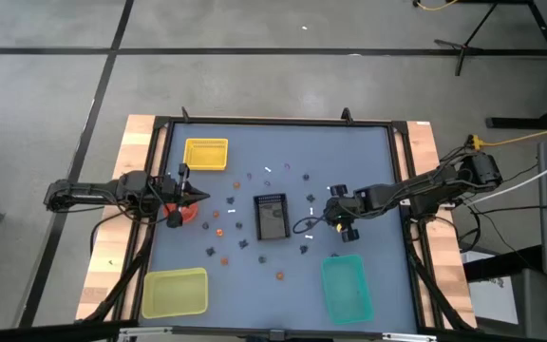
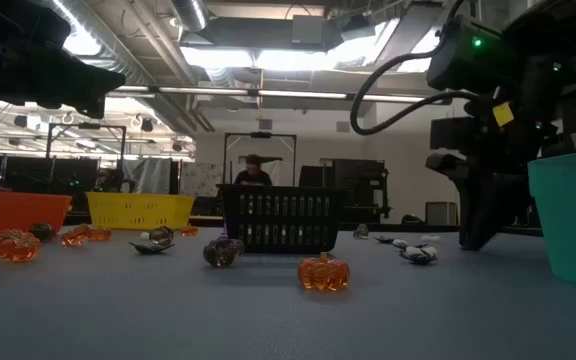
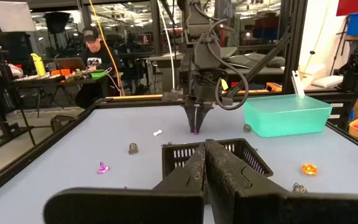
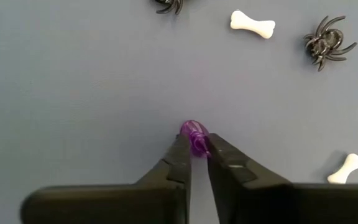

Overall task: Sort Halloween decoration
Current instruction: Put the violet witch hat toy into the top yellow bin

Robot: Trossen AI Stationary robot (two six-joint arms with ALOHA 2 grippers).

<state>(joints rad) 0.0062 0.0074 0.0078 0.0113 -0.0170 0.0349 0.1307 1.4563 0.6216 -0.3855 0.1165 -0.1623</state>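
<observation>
Tiny trinkets lie scattered on the blue-grey table: white bones (image 4: 252,23), black spiders (image 4: 325,45), and orange pumpkins (image 2: 324,272). My right gripper (image 4: 194,148) stands right of the black tray (image 1: 271,217), pointing down, shut on a purple trinket (image 4: 194,135). My left gripper (image 1: 200,198) hovers shut near the orange container (image 1: 187,213), left of the tray, with nothing showing between its fingers (image 3: 207,163). My right gripper pinches the purple trinket between its two fingertips (image 4: 180,149), coming from above and pointing down. The trinket's far end (image 4: 193,128) sticks out beyond the tips. It sits at the table surface (image 3: 195,130); whether it is lifted, I cannot tell.
A yellow container (image 1: 206,154) sits far left, a yellow-green one (image 1: 174,292) near left, and a teal one (image 1: 346,287) near right. The black tray stands mid-table with trinkets around it. A cable (image 1: 304,226) lies by the right gripper. A person (image 3: 92,46) sits beyond the table.
</observation>
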